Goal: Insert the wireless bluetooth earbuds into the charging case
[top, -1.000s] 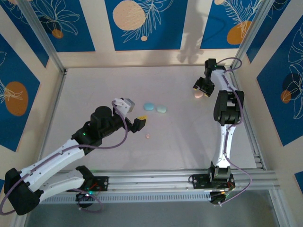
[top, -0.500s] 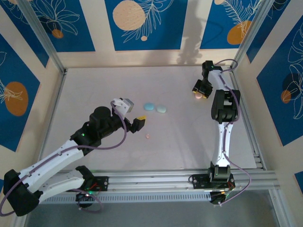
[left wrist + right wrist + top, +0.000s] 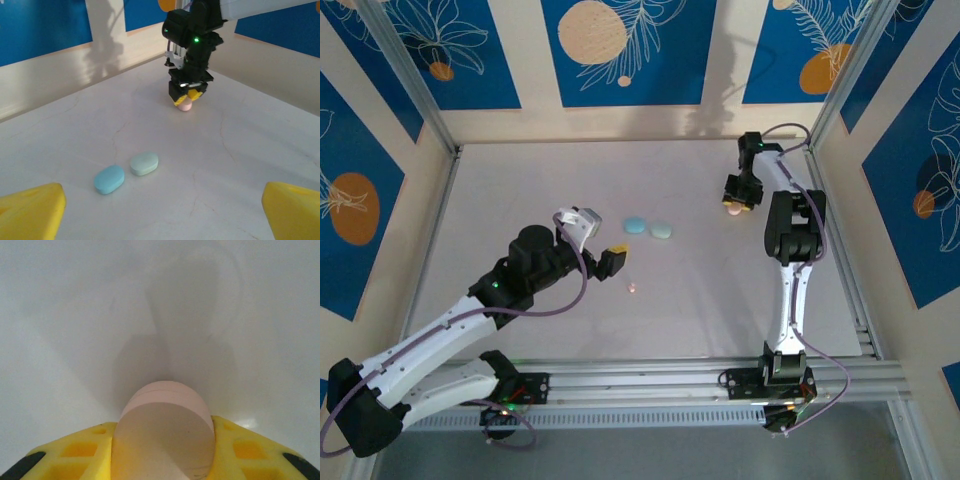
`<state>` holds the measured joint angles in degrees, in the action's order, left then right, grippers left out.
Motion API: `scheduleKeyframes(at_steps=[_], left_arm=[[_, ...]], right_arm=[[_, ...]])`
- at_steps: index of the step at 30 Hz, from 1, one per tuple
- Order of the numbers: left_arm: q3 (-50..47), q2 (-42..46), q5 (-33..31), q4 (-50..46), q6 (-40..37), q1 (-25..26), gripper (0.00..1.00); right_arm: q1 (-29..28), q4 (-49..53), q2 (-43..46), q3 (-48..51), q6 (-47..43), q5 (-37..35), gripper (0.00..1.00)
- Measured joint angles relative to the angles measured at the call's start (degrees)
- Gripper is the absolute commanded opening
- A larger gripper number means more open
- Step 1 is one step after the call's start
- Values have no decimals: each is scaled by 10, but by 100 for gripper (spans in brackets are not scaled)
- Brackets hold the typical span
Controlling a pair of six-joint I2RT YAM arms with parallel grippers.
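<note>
**Right fingers [image 3: 732, 205] have dropped and squeezed in on the pink case [image 3: 165, 425]**
With the case gripped it can be readied, though I judge no bud is in it yet. The left fingers [image 3: 617, 257] hang spread wide, with one pink earbud [image 3: 632, 287] on the counter [image 3: 520, 190] just beyond their tips. Further ahead lie two more pebbles, a blue case [image 3: 635, 224] and a teal case [image 3: 662, 230].

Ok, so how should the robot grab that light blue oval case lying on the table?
Best guess: pinch the light blue case across its narrow middle, coming straight down from above. It lies flat and oval, so its long sides are free, while the teal case crowds one end.
</note>
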<state>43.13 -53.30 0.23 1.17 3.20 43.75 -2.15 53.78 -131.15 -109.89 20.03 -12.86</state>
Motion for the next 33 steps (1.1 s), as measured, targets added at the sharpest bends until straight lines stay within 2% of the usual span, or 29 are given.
scheduleKeyframes(at_steps=[4,8,11,13,18,24,33], left_arm=[[0,0,-20,-5,14,0,100],[5,0,-33,-23,32,-5,100],[6,3,-43,-26,44,-9,100],[6,8,-57,-26,49,-9,100],[4,41,-118,-25,64,-10,100],[-9,86,-182,-25,72,-12,100],[-15,92,-209,-25,73,-12,100]], right_arm=[[-52,-48,122,134,-50,22,32],[-125,-119,292,278,-118,51,32],[-181,-141,380,338,-165,63,32],[-207,-144,404,361,-195,70,33],[-265,-144,406,442,-283,78,33],[-289,-138,366,469,-340,88,34],[-325,-142,300,469,-366,84,40]])
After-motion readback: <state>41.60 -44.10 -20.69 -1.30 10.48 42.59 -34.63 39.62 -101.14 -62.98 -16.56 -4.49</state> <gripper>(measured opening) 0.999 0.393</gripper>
